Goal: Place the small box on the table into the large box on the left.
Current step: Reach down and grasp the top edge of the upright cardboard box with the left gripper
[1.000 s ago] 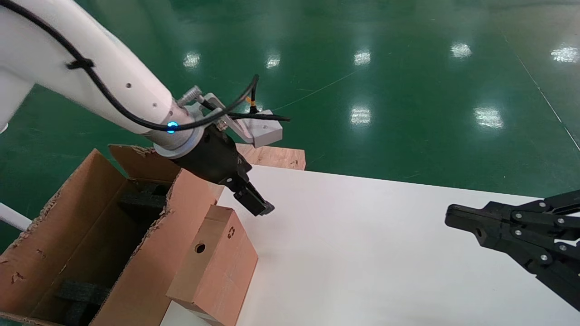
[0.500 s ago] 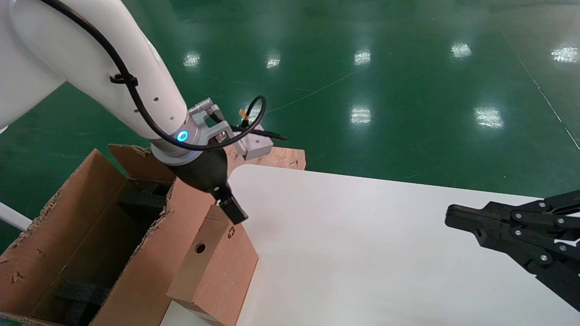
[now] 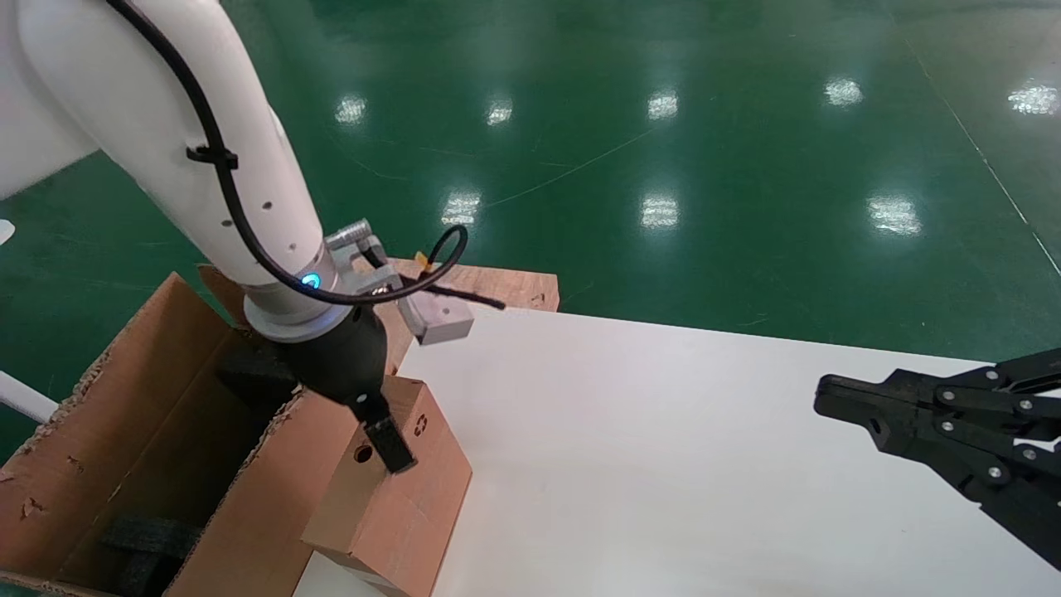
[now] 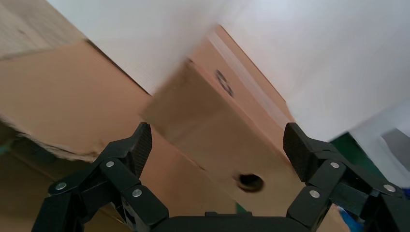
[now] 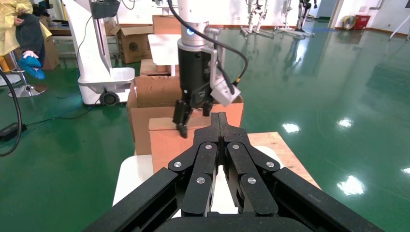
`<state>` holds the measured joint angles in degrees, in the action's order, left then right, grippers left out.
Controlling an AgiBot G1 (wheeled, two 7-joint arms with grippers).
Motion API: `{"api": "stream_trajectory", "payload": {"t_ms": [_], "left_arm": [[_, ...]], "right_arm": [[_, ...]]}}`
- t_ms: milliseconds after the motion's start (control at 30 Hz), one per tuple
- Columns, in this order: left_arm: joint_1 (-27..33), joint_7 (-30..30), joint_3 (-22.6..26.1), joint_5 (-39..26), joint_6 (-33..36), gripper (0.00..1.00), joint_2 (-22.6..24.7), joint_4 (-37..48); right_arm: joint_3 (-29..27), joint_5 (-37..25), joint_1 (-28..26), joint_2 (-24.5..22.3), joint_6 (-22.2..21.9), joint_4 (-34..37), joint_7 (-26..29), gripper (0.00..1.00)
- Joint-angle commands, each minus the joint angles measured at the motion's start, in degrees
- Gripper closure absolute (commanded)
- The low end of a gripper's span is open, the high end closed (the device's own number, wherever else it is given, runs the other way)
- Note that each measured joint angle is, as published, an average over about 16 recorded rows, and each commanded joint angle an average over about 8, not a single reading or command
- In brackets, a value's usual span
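The small box (image 3: 406,506), brown with a round hole and a recycling mark, stands on the left edge of the white table (image 3: 663,464), against the large box (image 3: 124,431). The large box has ragged flaps and black foam inside. My left gripper (image 3: 385,441) is open, pointing down over the small box's top end. In the left wrist view its fingers (image 4: 140,145) straddle the small box (image 4: 227,125) without touching it. My right gripper (image 3: 829,396) is shut and empty, hovering over the table's right side; it also shows in the right wrist view (image 5: 219,119).
A bare plywood board (image 3: 506,286) lies beyond the table's far left corner. Green floor surrounds the table. The right wrist view shows more cartons (image 5: 128,41) and a white robot base (image 5: 104,79) behind the large box (image 5: 154,94).
My left gripper swung back from over the table toward the large box, turned downward and came down over the small box's top. The small box and my right arm stayed still.
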<state>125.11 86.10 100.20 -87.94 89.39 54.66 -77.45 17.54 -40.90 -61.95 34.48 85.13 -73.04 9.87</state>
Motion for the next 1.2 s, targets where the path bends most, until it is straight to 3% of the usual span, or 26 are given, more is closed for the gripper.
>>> {"api": "stream_trajectory", "payload": {"t_ms": [33, 100, 133, 367, 400, 1133, 1200], "left_arm": [[0.3, -0.2, 1.6, 1.6, -0.1, 0.00, -0.1, 0.0], [0.4, -0.1, 2.6, 2.1, -0.5, 0.00, -0.1, 0.1], [0.4, 0.0, 3.0, 2.3, -0.7, 0.00, 0.0, 0.1], [0.5, 0.4, 4.5, 3.6, -1.8, 0.00, 0.0, 0.2], [0.5, 0.4, 4.6, 3.7, -1.9, 0.00, 0.0, 0.2], [0.4, 0.4, 4.1, 3.1, -1.6, 0.00, 0.0, 0.2], [0.4, 0.4, 4.1, 3.1, -1.6, 0.12, 0.0, 0.2]], "right_arm": [[0.0, 0.0, 0.0, 0.0, 0.0, 0.0, 0.0, 1.00], [0.0, 0.0, 0.0, 0.0, 0.0, 0.0, 0.0, 1.00], [0.0, 0.0, 0.0, 0.0, 0.0, 0.0, 0.0, 0.95], [0.0, 0.0, 0.0, 0.0, 0.0, 0.0, 0.0, 0.07], [0.0, 0.0, 0.0, 0.0, 0.0, 0.0, 0.0, 0.00], [0.0, 0.0, 0.0, 0.0, 0.0, 0.0, 0.0, 0.00], [0.0, 0.0, 0.0, 0.0, 0.0, 0.0, 0.0, 0.00]]}}
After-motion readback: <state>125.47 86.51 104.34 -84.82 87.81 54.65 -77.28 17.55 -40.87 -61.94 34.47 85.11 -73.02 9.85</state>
